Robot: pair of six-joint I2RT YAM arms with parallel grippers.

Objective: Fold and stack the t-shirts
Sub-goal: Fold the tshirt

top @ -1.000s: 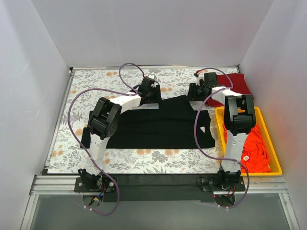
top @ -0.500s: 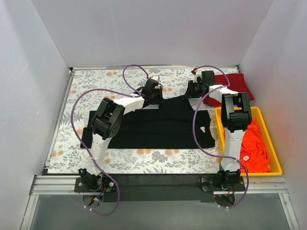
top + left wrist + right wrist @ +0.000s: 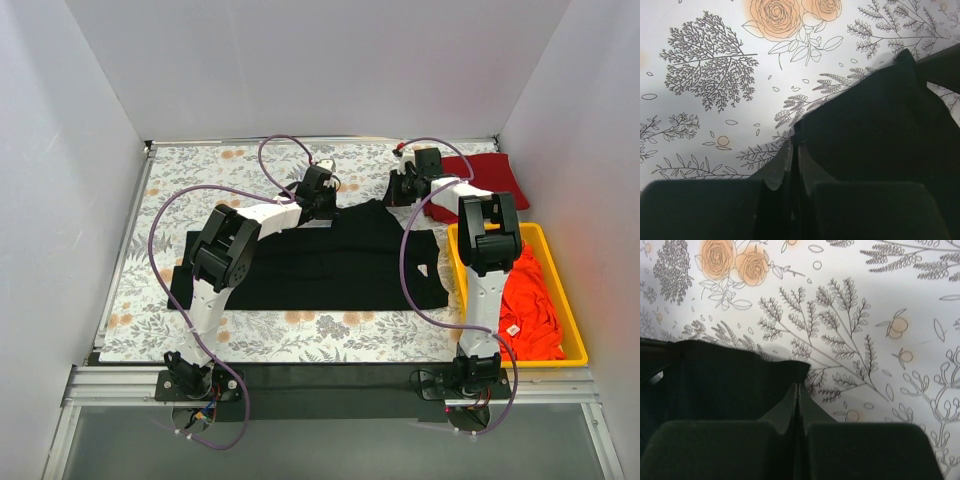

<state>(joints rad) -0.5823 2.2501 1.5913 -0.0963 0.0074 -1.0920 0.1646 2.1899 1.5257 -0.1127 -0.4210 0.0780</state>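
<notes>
A black t-shirt (image 3: 330, 265) lies spread across the middle of the floral cover. My left gripper (image 3: 322, 200) is shut on its far edge. In the left wrist view the fingertips (image 3: 795, 147) pinch the black cloth (image 3: 880, 125). My right gripper (image 3: 400, 192) is shut on the far edge further right. In the right wrist view it (image 3: 798, 386) pinches a corner of the black cloth (image 3: 725, 375). Between the two grippers the far edge is drawn up into a peak. A dark red t-shirt (image 3: 485, 175) lies folded at the back right.
A yellow bin (image 3: 575, 335) stands at the right edge with bright orange-red t-shirts (image 3: 530, 305) in it. The floral table cover (image 3: 200, 170) shows bare at the far left and along the front. White walls close in the back and both sides.
Both grippers have moved a little toward each other and shut on the black shirt's far edge. The right gripper has moved a little away from the dark red shirt.
</notes>
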